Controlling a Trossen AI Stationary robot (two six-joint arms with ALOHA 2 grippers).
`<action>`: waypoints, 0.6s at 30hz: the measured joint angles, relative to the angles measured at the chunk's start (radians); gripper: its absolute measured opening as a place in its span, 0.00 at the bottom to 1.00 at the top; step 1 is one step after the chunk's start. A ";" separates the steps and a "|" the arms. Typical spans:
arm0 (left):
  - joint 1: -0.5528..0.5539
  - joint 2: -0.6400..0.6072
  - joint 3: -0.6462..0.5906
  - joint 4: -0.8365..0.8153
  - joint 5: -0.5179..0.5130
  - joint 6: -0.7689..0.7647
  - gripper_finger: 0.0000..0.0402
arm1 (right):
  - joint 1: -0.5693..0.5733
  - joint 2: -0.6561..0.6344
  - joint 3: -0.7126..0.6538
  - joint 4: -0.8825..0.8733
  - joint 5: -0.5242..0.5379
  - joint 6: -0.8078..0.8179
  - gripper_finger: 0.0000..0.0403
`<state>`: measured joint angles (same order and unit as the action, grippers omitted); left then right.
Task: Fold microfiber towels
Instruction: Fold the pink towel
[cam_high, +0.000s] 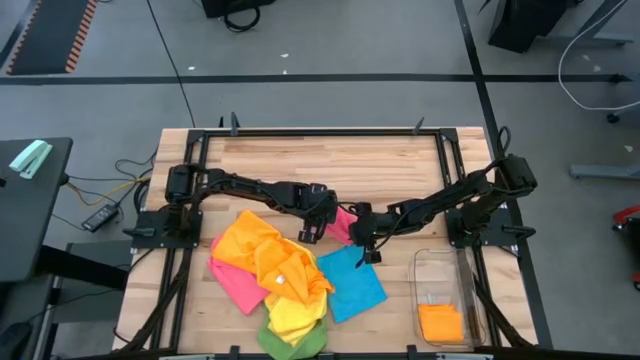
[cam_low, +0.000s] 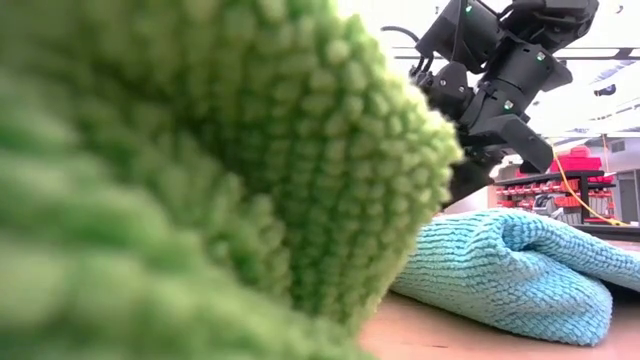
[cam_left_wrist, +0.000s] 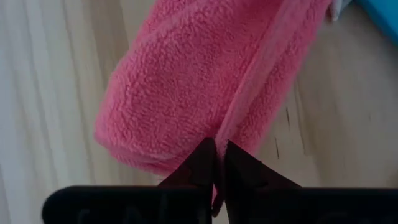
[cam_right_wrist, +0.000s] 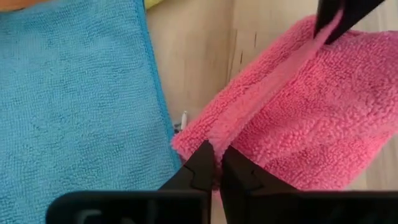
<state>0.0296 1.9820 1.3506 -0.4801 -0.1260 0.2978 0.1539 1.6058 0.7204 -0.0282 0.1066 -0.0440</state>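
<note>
At the table's near edge a green towel (cam_high: 290, 343) lies so close to the low camera that it fills most of that view; a yellow towel (cam_high: 292, 312) overlaps it just beyond; to the right stands a clear bin (cam_high: 424, 272) with a folded orange towel (cam_high: 441, 322) inside, judged a finished one. Farther in, a loose orange towel (cam_high: 262, 250) sits heaped on a flat pink towel (cam_high: 236, 283), and a blue towel (cam_high: 350, 283) lies spread to their right; these look unfolded and waiting.

Just past the heap, at mid-table, both arms meet over a second pink towel (cam_left_wrist: 205, 87). The left gripper (cam_left_wrist: 217, 163) is pinched shut on that towel's hem; the right gripper (cam_right_wrist: 217, 163) is likewise closed on the same hem at the end nearest the blue towel. Holding one edge at two points likely keeps it taut and straight so the cloth can be carried over itself as a fold.

From above, the arms hide nearly all of this pink towel; only the wrist views show it already doubled, with a rounded fold, and the hem ridge running into each pair of fingers. The right wrist view also catches the left gripper's fingertips on the far end of the hem. The low view shows neither grip.
</note>
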 joint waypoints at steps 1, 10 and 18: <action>0.000 0.003 0.000 0.013 -0.001 0.001 0.07 | 0.000 0.000 0.000 -0.002 -0.005 0.004 0.09; 0.000 0.008 0.000 -0.001 0.000 0.001 0.16 | 0.000 0.000 0.000 -0.008 -0.061 0.045 0.32; -0.015 -0.017 0.000 -0.057 0.000 0.002 0.21 | 0.000 -0.001 0.000 -0.017 -0.108 0.078 0.42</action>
<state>0.0149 1.9646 1.3510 -0.5370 -0.1261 0.2994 0.1539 1.6051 0.7204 -0.0451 -0.0010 0.0342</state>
